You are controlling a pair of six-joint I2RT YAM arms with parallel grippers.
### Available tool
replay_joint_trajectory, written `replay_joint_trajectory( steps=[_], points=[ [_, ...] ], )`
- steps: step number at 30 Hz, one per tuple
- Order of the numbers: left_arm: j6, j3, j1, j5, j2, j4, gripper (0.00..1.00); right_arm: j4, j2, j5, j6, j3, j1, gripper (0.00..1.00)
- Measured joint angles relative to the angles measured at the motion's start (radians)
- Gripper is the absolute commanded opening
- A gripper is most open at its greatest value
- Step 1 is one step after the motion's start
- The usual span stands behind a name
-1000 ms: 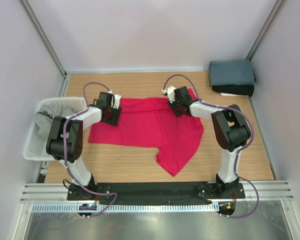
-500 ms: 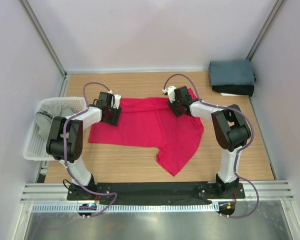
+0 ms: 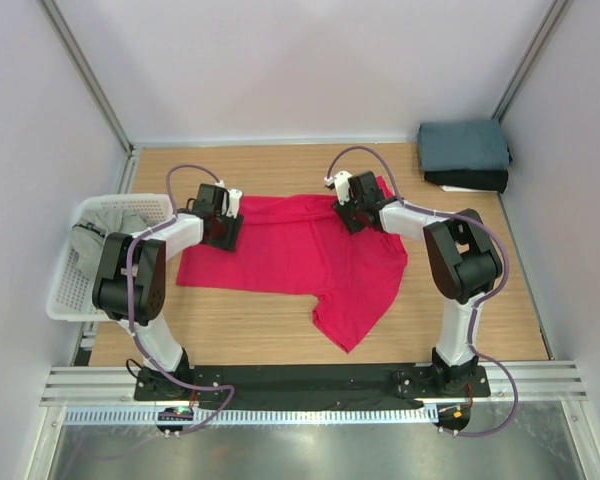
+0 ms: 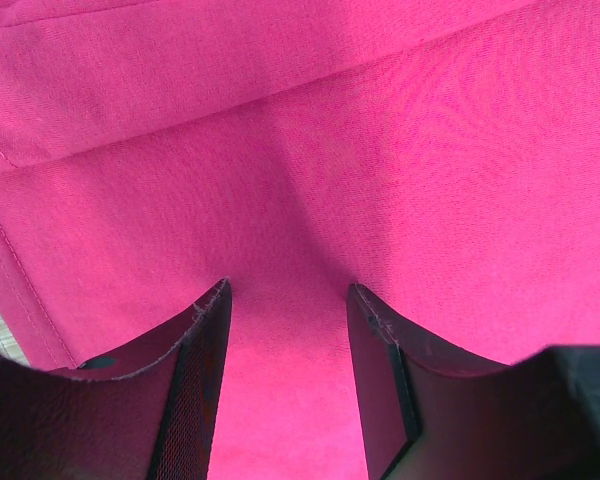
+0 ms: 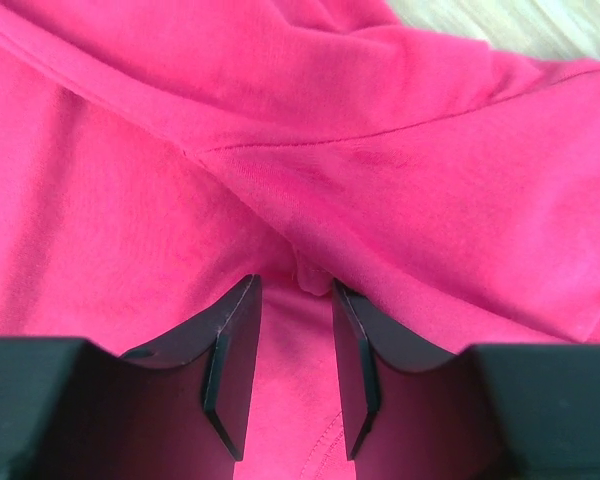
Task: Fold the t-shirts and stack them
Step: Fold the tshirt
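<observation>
The crimson-red t-shirt lies spread across the middle of the wooden table, its lower part trailing towards the near right. My left gripper is pressed onto the shirt's far left edge; in the left wrist view red cloth lies flat between its parted jaws. My right gripper sits on the shirt's far right edge, and a small fold of red cloth lies between its open jaws. A folded slate-blue t-shirt lies on a black one at the far right corner.
A white mesh basket stands off the table's left edge with a light grey t-shirt in it. Walls and frame posts close in the far and side edges.
</observation>
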Motion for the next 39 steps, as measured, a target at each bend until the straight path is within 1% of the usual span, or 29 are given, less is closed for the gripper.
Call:
replay_joint_trajectory(
  steps=[11,15,17,26,32,33,39],
  points=[
    [0.0,0.0,0.0,0.0,0.0,0.0,0.51,0.029,-0.004,0.044,-0.006,0.0,0.0,0.39],
    [0.0,0.0,0.0,0.0,0.0,0.0,0.51,0.045,-0.004,0.064,-0.01,0.0,0.0,0.32],
    [0.0,0.0,0.0,0.0,0.0,0.0,0.51,0.052,-0.004,0.068,-0.011,-0.001,0.0,0.31],
    [0.0,0.0,0.0,0.0,0.0,0.0,0.51,0.052,0.006,0.066,-0.01,-0.001,0.0,0.3],
    [0.0,0.001,0.0,0.0,0.001,0.0,0.51,0.039,0.028,0.053,-0.01,0.015,0.0,0.03],
    [0.0,0.001,0.0,0.0,0.001,0.0,0.51,0.039,0.028,0.052,-0.011,0.015,0.0,0.01],
    [0.0,0.001,0.0,0.0,0.001,0.001,0.51,0.024,0.024,0.043,-0.007,0.019,0.0,0.01]
  ],
)
